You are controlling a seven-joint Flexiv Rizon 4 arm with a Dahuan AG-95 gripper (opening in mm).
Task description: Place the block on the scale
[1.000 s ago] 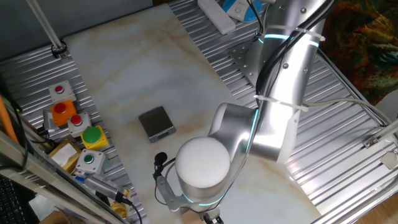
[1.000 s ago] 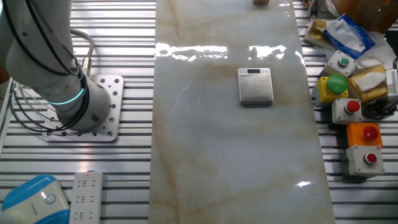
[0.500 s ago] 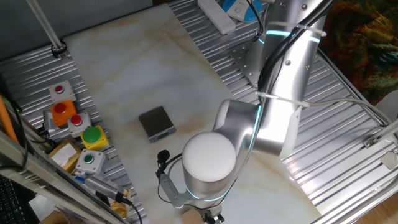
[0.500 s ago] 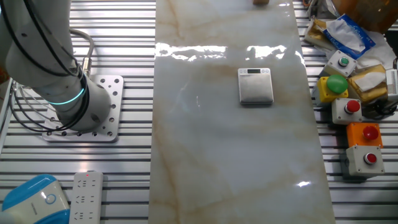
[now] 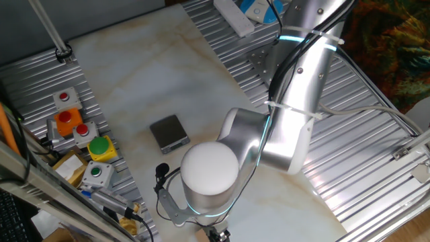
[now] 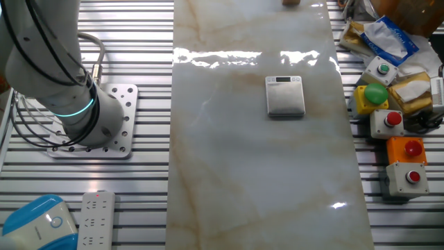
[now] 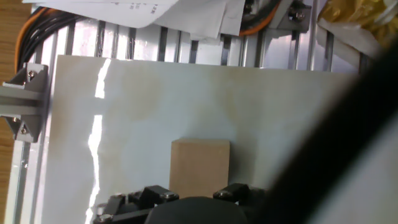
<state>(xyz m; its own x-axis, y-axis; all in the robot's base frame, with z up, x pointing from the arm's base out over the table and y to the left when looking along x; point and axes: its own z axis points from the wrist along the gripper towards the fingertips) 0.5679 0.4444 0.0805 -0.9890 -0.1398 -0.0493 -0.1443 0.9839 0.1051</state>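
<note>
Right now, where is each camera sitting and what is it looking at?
One fixed view: high above, looking down at the small dark grey square scale; the silver arm fills the foreground.
The other fixed view: overhead from the opposite side; the same scale, only the arm's base.
Hand view: on the hand, looking down at the light tan wooden block; the tool's dark base shows at the bottom edge.
Both fixed views share the scale and the white marble tabletop.

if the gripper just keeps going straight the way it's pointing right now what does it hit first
Most likely the block: the hand view looks along the fingers, and the tan cube sits straight ahead on the marble table, just beyond the hand's dark body. The fingertips themselves aren't visible, and the remaining gap is unclear.
</note>
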